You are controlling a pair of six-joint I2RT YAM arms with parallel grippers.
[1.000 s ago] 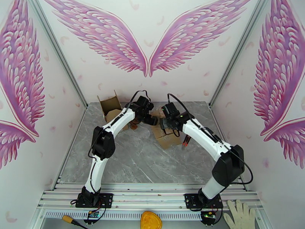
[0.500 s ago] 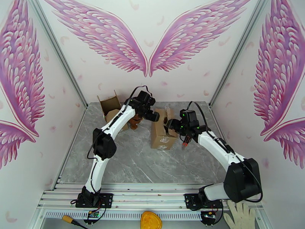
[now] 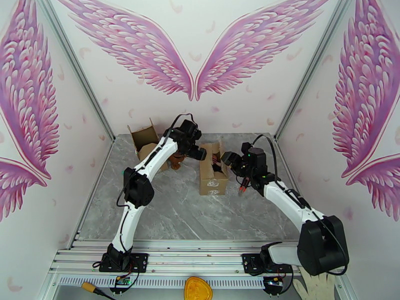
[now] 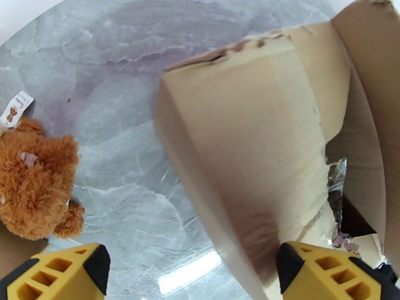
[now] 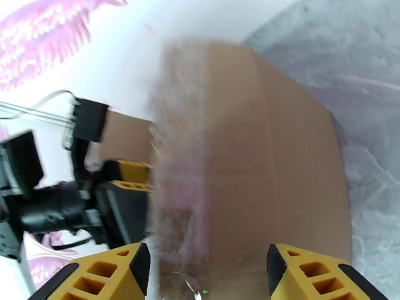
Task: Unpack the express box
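Observation:
The express box (image 3: 212, 174) is brown cardboard and stands upright mid-table, top flaps open, with crinkled plastic packing (image 3: 218, 166) inside. My left gripper (image 3: 200, 154) hovers at its upper left edge. In the left wrist view its fingers are spread wide (image 4: 192, 276), open, astride the box wall (image 4: 250, 161) without clamping it. My right gripper (image 3: 229, 158) is at the box's upper right side. Its yellow fingers (image 5: 102, 276) stand apart, open, with the box face (image 5: 270, 161) just beyond them and a blurred clear film in front. A brown teddy bear (image 3: 176, 160) lies left of the box.
A second open carton (image 3: 144, 141) stands at the back left near the wall. A red-and-black tool (image 3: 243, 185) lies right of the box under my right forearm. A glove (image 3: 316, 281) and a yellow object (image 3: 198, 288) lie beyond the near rail.
The box went from lying tilted to standing upright. My right arm swung out to the right and its gripper now sits beside the box. The left gripper barely moved.

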